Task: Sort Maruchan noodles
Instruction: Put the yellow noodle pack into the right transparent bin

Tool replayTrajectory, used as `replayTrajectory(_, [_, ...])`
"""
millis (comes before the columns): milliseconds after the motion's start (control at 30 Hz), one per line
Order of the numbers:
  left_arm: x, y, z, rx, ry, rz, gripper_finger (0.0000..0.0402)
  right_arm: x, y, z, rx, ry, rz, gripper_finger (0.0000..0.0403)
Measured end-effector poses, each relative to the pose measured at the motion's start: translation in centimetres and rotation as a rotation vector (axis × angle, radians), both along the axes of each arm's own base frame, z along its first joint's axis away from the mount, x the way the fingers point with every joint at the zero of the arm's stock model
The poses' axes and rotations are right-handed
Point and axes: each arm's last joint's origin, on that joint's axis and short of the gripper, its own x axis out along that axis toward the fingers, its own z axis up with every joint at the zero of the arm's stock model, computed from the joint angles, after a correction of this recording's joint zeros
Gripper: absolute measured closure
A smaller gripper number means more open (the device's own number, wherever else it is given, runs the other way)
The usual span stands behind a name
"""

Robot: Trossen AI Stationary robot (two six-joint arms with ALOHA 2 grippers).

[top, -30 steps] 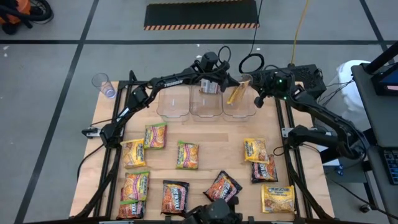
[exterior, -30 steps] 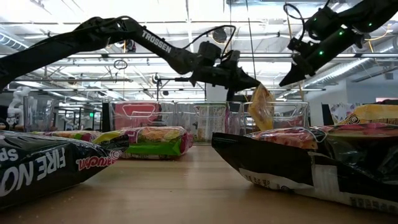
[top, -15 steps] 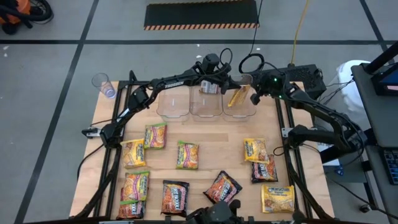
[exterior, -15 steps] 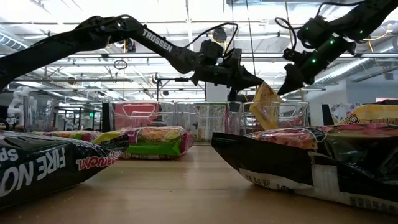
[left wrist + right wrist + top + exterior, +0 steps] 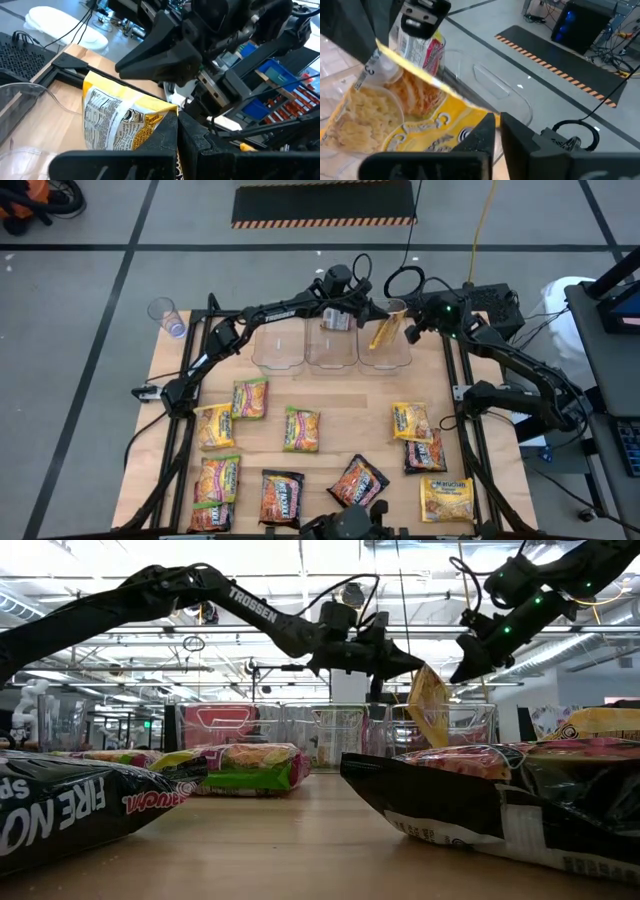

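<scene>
Mid-handoff over the right-hand clear bin [image 5: 384, 352]: my left claw [image 5: 372, 311], pressed together, pinches the yellow noodle packet [image 5: 384, 333] by 1 edge, my right claw [image 5: 412, 332] slightly parted beside it; next, drop it in.

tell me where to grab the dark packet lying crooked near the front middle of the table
Probably best pinched across its short width at the middle, coming straight down from above. The dark crinkly plastic noodle packet lies flat and turned diagonally, so the hand should likely rotate to match. It has bare wooden table all round.
</scene>
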Motion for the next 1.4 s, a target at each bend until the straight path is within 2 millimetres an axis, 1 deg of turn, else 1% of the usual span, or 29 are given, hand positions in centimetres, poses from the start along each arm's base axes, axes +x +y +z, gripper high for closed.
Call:
replayTrajectory(167, [0.1,-0.1,0.0,-0.003,0.002,0.003,0.0401,-0.2,0.3,-0.5,0.039,0.056,0.013,0.0336])
replayTrajectory(267, [0.2,-0.3,0.0,-0.007,0.004,0.000,0.0401,-0.2,0.2,-0.5,-0.017,0.114,0.062,0.0316])
replayTrajectory(367, [0.3,-0.5,0.0,-0.007,0.004,-0.005,0.0401,-0.1,0.2,-0.4,-0.092,0.177,0.115,0.0307])
replayTrajectory(467, [0.5,-0.9,0.0,-0.006,0.004,-0.013,0.0401,-0.1,0.2,-0.4,-0.121,0.224,0.149,0.0306])
replayTrajectory(700, [0.9,-1.7,0.0,-0.003,0.003,-0.029,0.0401,-0.1,0.2,-0.4,-0.185,0.300,0.207,0.0321])
replayTrajectory(1133, [1.0,-1.9,0.0,-0.003,0.003,-0.032,0.0401,0.3,-0.3,-1.9,-0.090,0.314,0.268,0.0358])
replayTrajectory(1333, [1.0,-1.9,0.0,-0.003,0.003,-0.031,0.0401,0.4,-0.3,-2.0,-0.090,0.318,0.269,0.0396])
replayTrajectory(1400, [1.0,-1.8,0.0,-0.003,0.003,-0.031,0.0401,0.4,-0.3,-2.0,-0.094,0.322,0.272,0.0400])
